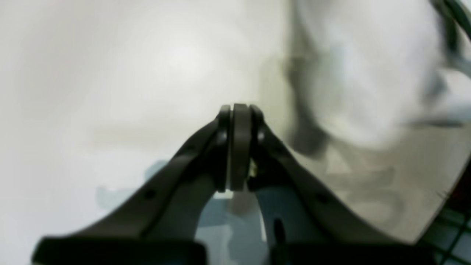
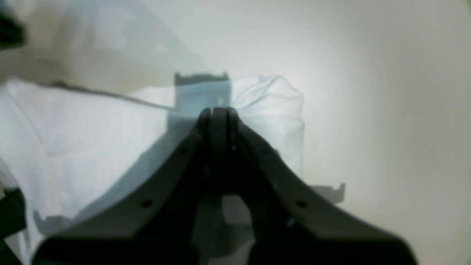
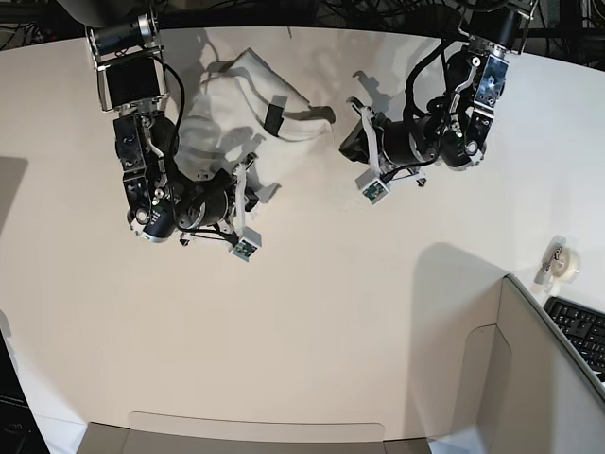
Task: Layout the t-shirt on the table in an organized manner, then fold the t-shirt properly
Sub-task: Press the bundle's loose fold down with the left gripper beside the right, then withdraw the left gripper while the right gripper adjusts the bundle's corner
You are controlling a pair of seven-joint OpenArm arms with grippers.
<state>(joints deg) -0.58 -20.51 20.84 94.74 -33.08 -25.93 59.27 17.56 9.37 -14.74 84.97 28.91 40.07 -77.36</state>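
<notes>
The white t-shirt (image 3: 241, 104) lies crumpled at the far side of the table (image 3: 331, 312), its print hidden. My right gripper (image 2: 219, 112) is shut at the shirt's near edge, and pale fabric (image 2: 73, 140) bunches and hangs around its tips. In the base view this gripper (image 3: 248, 175) is on the left, over the shirt's lower edge. My left gripper (image 1: 239, 108) is shut with nothing in it, over bare table (image 1: 110, 73). The blurred shirt (image 1: 368, 73) lies off to its right. In the base view the left gripper (image 3: 361, 123) is just right of the shirt's tip.
A small roll of tape (image 3: 564, 263) sits near the table's right edge. A grey partition panel (image 3: 492, 378) and a black keyboard (image 3: 581, 331) stand at the lower right. Dark cables run behind the table's far curved edge.
</notes>
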